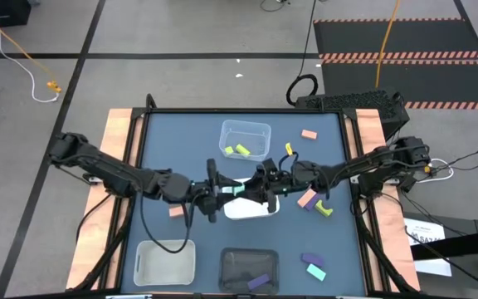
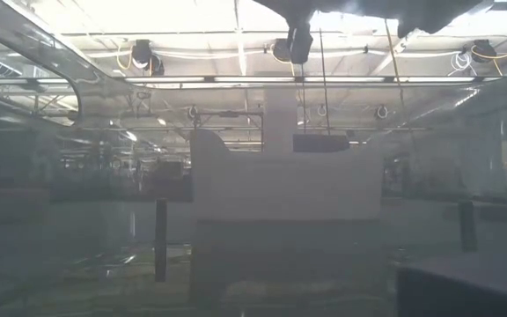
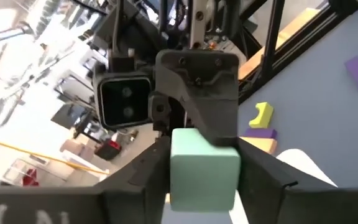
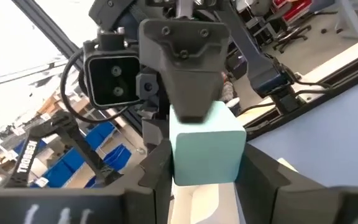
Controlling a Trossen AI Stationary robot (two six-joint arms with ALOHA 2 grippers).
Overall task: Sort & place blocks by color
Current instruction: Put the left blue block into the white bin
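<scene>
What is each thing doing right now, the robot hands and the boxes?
Left gripper: letting go of the teal block.
Right gripper: shut on the same block.
Clear tray: holds two yellow-green blocks.
Black tray: holds a purple block.

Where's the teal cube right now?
High view: the teal cube sits mid-table between the left gripper and right gripper, above the white tray.
</scene>
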